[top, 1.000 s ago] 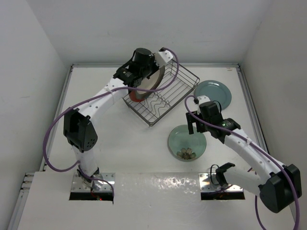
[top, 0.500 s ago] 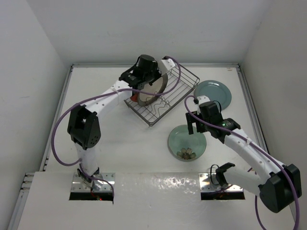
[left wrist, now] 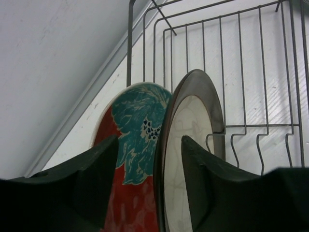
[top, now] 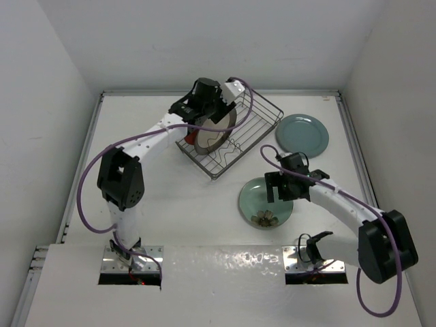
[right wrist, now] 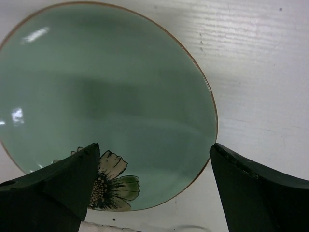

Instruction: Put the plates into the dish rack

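Note:
The dish rack [top: 251,136] stands at the back middle of the table. Two plates stand on edge in it: the red one with teal pattern [left wrist: 130,145] and the cream one with a dark brown rim [left wrist: 186,145], leaning side by side. My left gripper [top: 219,113] is open over their top edges, its fingers [left wrist: 207,188] apart on either side of the cream plate's rim, with gaps showing. The pale green plate [right wrist: 106,96] with a flower lies flat in front. My right gripper [right wrist: 154,164] hangs wide open just above it [top: 279,187]. The grey-teal plate [top: 302,133] lies flat to the rack's right.
The rack's wire wall and wavy dividers [left wrist: 241,130] rise right behind the cream plate. White walls close in the table on the left, back and right. A raised rail [top: 351,136] runs along the right edge beside the grey-teal plate.
My left gripper has opened and let go of the cream plate, which now stands in the rack beside the red one. My right gripper has sunk closer to the pale green plate.

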Robot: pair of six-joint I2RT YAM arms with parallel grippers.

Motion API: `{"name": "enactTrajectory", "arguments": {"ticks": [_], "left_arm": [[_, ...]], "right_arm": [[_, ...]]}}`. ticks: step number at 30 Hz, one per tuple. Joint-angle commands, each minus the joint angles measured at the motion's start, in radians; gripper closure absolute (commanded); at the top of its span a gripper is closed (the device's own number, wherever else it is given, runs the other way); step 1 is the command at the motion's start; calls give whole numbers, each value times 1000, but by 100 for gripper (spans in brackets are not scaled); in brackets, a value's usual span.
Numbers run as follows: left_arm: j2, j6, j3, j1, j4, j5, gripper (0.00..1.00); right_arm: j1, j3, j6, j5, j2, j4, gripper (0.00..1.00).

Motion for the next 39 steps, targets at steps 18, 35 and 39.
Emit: {"name": "enactTrajectory", "arguments": {"ticks": [18, 35, 39], "left_arm": [[-62, -163, 334, 10, -255, 172, 14], [-128, 19, 130, -77, -486, 684, 21], [-122, 85, 44, -122, -464, 694, 18]], "right_arm": [[-176, -78, -15, -221, 164, 44, 36], [-161, -13, -258, -468, -50, 95, 100], [-115, 60, -262, -512, -138, 138, 100]]}}
